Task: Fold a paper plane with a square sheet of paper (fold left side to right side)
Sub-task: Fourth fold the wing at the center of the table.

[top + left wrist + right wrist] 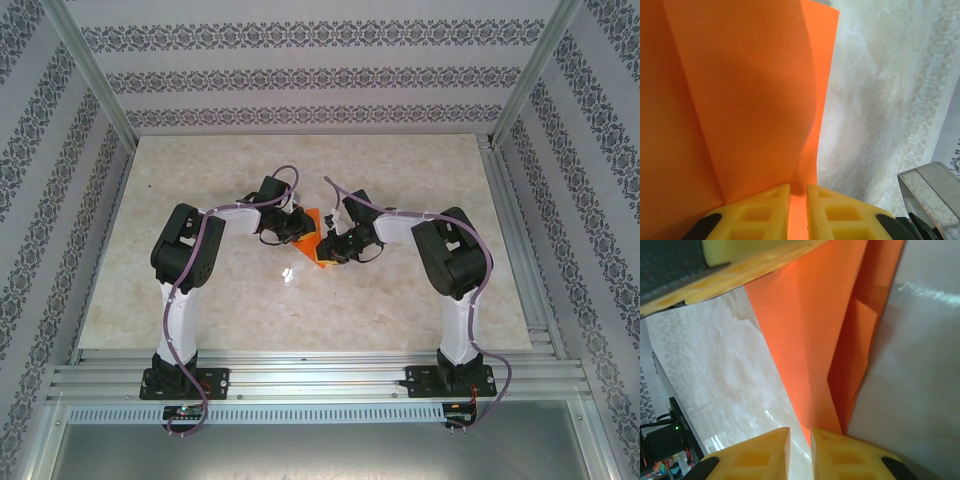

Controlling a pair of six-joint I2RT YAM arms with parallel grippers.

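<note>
The square sheet of paper (320,252) is bright orange and lies folded at the middle of the table, between my two grippers. In the left wrist view the paper (750,100) shows a long crease and a raised flap that runs down into the narrow slit between my left gripper (798,192) fingers, which are slightly open. In the right wrist view the paper (815,330) narrows to a point that ends in the slit of my right gripper (800,435), slightly open over that tip. From above, the left gripper (298,228) and right gripper (335,245) meet over the paper.
The pale marble table (200,200) has free room all round the paper. Aluminium rails (320,370) run along the near edge, and patterned walls enclose the other sides. A yellow finger of the left gripper (740,265) reaches across the top of the right wrist view.
</note>
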